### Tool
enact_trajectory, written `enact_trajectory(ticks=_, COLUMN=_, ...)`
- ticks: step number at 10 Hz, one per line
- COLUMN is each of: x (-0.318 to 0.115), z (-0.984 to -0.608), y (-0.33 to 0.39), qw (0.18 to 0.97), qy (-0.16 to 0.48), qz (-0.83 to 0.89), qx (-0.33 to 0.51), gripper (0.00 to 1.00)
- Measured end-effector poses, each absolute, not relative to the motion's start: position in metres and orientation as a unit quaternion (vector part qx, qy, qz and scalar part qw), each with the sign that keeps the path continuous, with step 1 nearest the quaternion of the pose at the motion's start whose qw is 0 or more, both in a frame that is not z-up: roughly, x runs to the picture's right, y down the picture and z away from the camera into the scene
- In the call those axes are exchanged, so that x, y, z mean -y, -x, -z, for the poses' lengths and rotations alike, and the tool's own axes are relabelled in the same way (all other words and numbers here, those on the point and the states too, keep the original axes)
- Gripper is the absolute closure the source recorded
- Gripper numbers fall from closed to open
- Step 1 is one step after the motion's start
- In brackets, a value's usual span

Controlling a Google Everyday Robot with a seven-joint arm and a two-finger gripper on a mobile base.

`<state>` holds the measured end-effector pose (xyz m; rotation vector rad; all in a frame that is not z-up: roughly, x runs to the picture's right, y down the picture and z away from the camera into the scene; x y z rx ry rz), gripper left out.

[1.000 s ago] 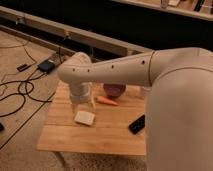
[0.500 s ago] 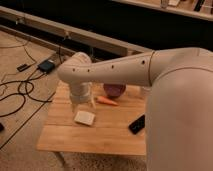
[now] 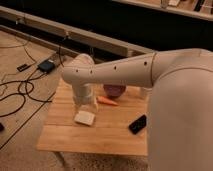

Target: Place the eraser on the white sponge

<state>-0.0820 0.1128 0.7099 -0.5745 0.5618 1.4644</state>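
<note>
The white sponge [image 3: 84, 118] lies flat on the left part of the wooden table [image 3: 100, 137]. The eraser [image 3: 137, 124], a small black block, lies on the table to the right of the sponge, close to my arm's big white shell. The arm reaches from the right across the table and bends down. My gripper [image 3: 85, 100] hangs at its end, just behind and above the sponge, well left of the eraser. The sponge's top is bare.
An orange carrot [image 3: 107, 101] lies behind the sponge, with a purple round object [image 3: 114, 90] beyond it. Black cables [image 3: 20, 92] and a small dark box [image 3: 46, 65] lie on the floor to the left. A long low rail [image 3: 100, 42] runs behind the table.
</note>
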Motion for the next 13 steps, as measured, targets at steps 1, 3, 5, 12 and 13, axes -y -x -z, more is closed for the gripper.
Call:
enact_trajectory(ticks=1, x=-0.117, z=-0.712, y=0.069, qw=0.656, qy=0.245, qz=-0.668, qx=-0.252, gripper=0.35)
enact_trajectory(ticks=3, x=-0.127, z=-0.711, y=0.052, qw=0.628, qy=0.228, qz=-0.702, qx=-0.248, gripper=0.35)
enact_trajectory(ticks=5, x=-0.144, z=-0.711, y=0.037, qw=0.589, qy=0.211, qz=-0.742, qx=-0.24, gripper=0.35)
enact_trajectory(ticks=12, x=-0.153, z=-0.714, y=0.04, qw=0.563, qy=0.207, qz=-0.762, qx=-0.244, gripper=0.35)
enact_trajectory(ticks=13, x=-0.153, z=-0.714, y=0.04, qw=0.563, qy=0.207, qz=-0.762, qx=-0.244, gripper=0.35)
